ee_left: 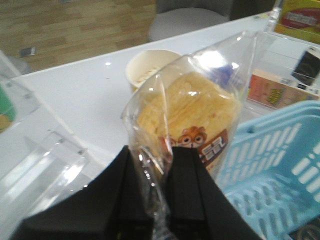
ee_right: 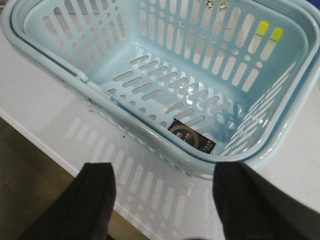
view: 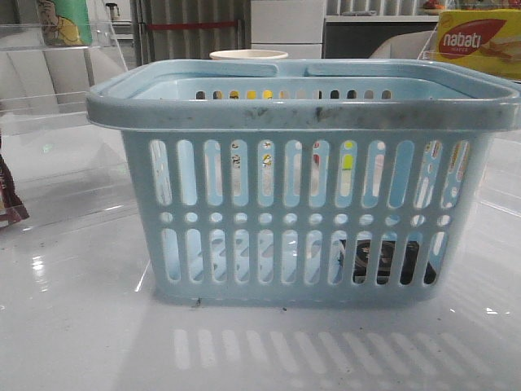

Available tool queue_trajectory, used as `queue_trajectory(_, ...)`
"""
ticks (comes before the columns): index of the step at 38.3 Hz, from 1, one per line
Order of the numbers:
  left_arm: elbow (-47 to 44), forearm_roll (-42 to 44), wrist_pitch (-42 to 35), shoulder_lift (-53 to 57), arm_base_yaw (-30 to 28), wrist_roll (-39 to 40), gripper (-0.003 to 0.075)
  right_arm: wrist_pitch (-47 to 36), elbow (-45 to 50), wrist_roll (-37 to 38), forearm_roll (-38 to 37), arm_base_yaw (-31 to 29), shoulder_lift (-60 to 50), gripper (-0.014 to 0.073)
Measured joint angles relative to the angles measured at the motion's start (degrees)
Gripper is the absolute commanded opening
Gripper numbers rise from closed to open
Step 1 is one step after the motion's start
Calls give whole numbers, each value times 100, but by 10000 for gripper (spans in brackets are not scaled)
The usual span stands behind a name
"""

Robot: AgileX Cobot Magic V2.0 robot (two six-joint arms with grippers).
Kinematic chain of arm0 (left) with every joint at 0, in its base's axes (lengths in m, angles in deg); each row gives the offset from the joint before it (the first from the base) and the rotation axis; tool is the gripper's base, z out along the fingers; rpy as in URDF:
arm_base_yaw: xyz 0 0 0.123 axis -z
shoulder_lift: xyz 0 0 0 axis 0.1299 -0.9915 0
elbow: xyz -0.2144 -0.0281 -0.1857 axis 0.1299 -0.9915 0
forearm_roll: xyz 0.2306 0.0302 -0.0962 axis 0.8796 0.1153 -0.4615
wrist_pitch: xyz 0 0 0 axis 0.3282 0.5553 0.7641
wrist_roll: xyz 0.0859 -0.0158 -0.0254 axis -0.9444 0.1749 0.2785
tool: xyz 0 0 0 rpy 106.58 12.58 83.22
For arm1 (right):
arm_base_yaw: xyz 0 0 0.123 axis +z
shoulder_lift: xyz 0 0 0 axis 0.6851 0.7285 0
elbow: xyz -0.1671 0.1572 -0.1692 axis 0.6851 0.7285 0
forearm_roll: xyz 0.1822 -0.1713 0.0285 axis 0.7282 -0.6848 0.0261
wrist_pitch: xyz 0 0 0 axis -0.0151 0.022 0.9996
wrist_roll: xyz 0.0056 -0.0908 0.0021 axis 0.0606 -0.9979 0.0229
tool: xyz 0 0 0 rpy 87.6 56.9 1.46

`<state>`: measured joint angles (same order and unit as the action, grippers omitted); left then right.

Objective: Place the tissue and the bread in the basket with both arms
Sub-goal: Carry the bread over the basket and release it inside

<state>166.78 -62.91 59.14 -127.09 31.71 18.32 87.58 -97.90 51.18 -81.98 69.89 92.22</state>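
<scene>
The light blue basket (view: 301, 187) stands in the middle of the table. The black tissue packet (ee_right: 192, 137) lies flat on the basket floor at a corner; it shows dark through the slots in the front view (view: 389, 262). My left gripper (ee_left: 156, 155) is shut on the clear plastic of the bread packet (ee_left: 187, 112), held up beside the basket (ee_left: 280, 165), above the table. My right gripper (ee_right: 162, 185) is open and empty, above the table's front edge just outside the basket rim (ee_right: 150, 130). Neither gripper shows in the front view.
A cream paper cup (view: 248, 55) stands behind the basket, also in the left wrist view (ee_left: 145, 70). A yellow-red nabati box (view: 479, 41) is at the back right. A clear acrylic stand (view: 49, 73) and a dark maroon packet (view: 10, 199) are at the left.
</scene>
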Motion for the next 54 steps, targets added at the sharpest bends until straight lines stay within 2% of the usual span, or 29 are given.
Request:
queue_trajectory(6,-24,0,79,-394,982,-3,92,0,0,0,0,0,0,528)
queue_trajectory(11,-24,0,151,-990,1341,-12,92,0,0,0,0,0,0,528)
queue_trajectory(15,-24,21,151,-1525,1398,-15,101,0,0,0,0,0,0,528)
queue_trajectory(18,-31,94,151,-1825,1398,-15,181,0,0,0,0,0,0,528)
queue_trajectory(24,-17,154,178,-1978,1398,-15,430,0,0,0,0,0,0,528)
queue_trajectory(25,35,180,237,-1978,1398,-15,454,0,0,0,0,0,0,528)
queue_trajectory(28,229,232,513,-1866,1398,-15,456,0,0,0,0,0,0,528)
queue_trajectory(32,476,277,974,-1369,1398,-15,457,0,0,0,0,0,0,528)
queue_trajectory(37,276,269,1070,-335,1398,-15,456,0,0,0,0,0,0,528)
queue_trajectory(54,-3786,231,314,3330,1398,-15,456,0,0,0,0,0,0,528)
